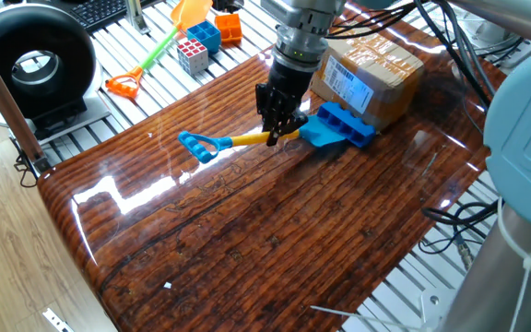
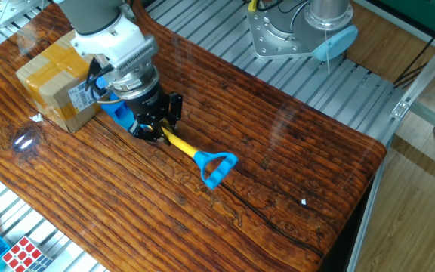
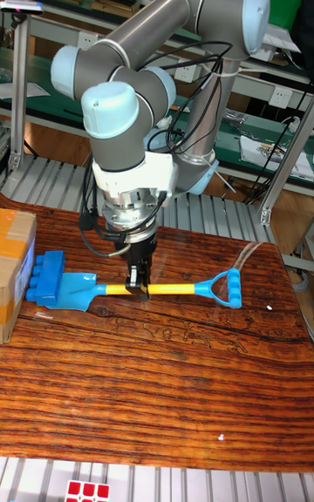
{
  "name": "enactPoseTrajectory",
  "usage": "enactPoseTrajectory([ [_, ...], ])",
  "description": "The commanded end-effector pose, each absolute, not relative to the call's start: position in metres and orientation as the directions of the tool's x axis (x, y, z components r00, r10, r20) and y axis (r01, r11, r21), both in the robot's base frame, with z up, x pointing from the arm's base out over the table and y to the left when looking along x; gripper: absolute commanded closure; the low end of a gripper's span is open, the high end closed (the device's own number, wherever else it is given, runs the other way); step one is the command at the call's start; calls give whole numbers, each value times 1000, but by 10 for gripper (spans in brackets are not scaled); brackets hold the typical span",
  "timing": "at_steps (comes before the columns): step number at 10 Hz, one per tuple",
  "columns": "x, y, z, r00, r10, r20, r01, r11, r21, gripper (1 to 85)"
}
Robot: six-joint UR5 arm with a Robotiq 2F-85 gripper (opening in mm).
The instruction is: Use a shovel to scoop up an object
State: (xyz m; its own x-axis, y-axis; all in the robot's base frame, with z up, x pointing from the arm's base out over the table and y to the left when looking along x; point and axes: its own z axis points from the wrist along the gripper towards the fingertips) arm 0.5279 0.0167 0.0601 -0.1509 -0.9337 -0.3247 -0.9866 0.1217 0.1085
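With the arm reaching straight down over the wooden table [image 1: 247,231], the single gripper [image 1: 276,132] is clamped narrow on the yellow shaft of the shovel [image 1: 247,138], fingers pinching it close to the blade end. One shovel of that kind in view: light blue blade, yellow shaft, blue D-handle. In the tall fixed view the shovel [image 3: 148,288] lies roughly level across the table, handle out to the right, blade to the left, gripper [image 3: 139,282] about mid-shaft. One dark blue block [image 1: 347,123]: its studded face shows, and it sits at the blade's far edge, touching or overlapping it; cannot tell from any view whether it rides on the blade or just butts against it. Tall view has the block [image 3: 49,278] between the blade and the cardboard box [image 3: 15,267]. One cardboard box [image 1: 369,74] with a white label, just behind the block, close or touching. Off the wood, on the slatted metal surface: one orange-and-green toy shovel [image 1: 159,46], one puzzle cube [image 1: 192,55], one blue brick [image 1: 206,34] and one orange piece [image 1: 229,26] beside it. One black round device [image 1: 30,65] at the far left. In the other fixed view the gripper [image 2: 155,130] hides most of the blade, and the D-handle points toward the table's middle.
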Motion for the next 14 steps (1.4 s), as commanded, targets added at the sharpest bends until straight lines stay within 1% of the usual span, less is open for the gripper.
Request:
enactPoseTrajectory([
  [1,530,19,55,-168,-934,-316,-984,139,112,847],
  [10,525,21,50,-210,-946,-248,-973,178,145,847],
  [14,526,22,56,-219,-952,-215,-971,191,144,847],
])
